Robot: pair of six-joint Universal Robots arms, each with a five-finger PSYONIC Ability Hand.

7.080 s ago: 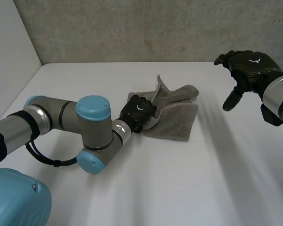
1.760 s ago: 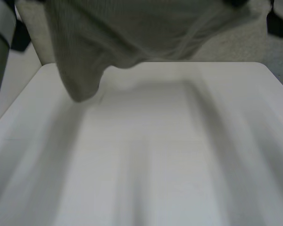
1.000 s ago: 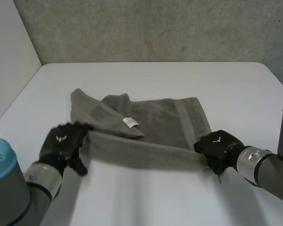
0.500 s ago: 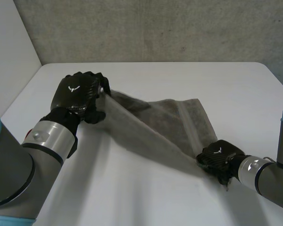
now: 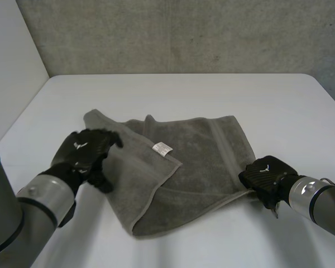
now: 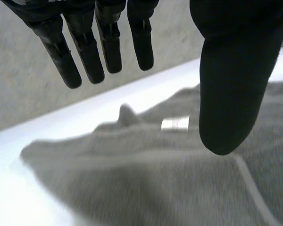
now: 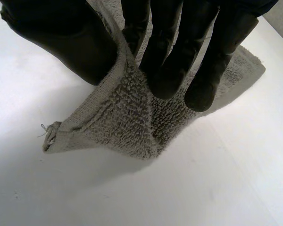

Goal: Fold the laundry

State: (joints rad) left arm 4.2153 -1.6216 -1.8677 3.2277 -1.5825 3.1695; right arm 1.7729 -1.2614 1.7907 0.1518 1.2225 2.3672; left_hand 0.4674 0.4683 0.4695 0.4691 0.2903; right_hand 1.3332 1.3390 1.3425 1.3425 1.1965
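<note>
A grey towel (image 5: 195, 151) lies spread on the white table (image 5: 212, 89), with its left part folded over toward the middle and a small white label (image 5: 162, 148) facing up. My left hand (image 5: 85, 153) hovers over the towel's left edge, fingers (image 6: 87, 49) straight and apart from the thumb, holding nothing; the towel (image 6: 146, 183) and label (image 6: 175, 123) lie below it. My right hand (image 5: 266, 178) is at the towel's near right corner. There its thumb and fingers (image 7: 167, 61) pinch the corner (image 7: 127, 122) and lift it a little off the table.
A grey concrete wall (image 5: 184, 33) stands behind the table's far edge. Bare table surrounds the towel on all sides, widest toward the far right (image 5: 279, 106) and along the near edge.
My left hand carried the towel's left edge up and across, let it go and came back down to the left. The towel now lies folded over; the right hand kept its corner.
</note>
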